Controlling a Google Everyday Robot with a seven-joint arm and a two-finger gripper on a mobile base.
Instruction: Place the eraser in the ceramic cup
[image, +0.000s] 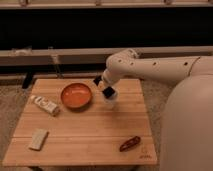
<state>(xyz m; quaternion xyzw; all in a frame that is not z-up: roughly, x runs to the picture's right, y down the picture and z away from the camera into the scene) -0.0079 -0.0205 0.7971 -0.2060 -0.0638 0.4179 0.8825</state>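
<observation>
The eraser (38, 139), as far as I am judging it, is the pale flat block lying well apart from the ceramic cup (110, 103), off toward the table's near corner on the camera's left, and it is sitting flat on the wood with nothing touching it. The cup is standing upright and the gripper (108, 93) is hanging directly above it, well clear of its rim; I cannot tell how far the claw is opening or whether it is holding anything, since its dark tip is blending into the cup's mouth. The main risk is arising right there: once the gripper is sitting low on the cup, any sideways pull of the arm (150, 67) is likely to be dragging or tipping the light cup. The orange bowl (76, 96) is standing just beside the cup on the eraser's side, so a shoved cup is going to be striking it. A reach from the cup to the eraser is passing just in front of that bowl and near the white bottle (46, 105) lying beyond it, and a low sweep is risking clipping both. The thin eraser is also looking prone to sliding across the wooden table (100, 135) under a shallow pinch, while the dark reddish oblong thing (130, 143), near the front edge below the cup, is lying out of the way
</observation>
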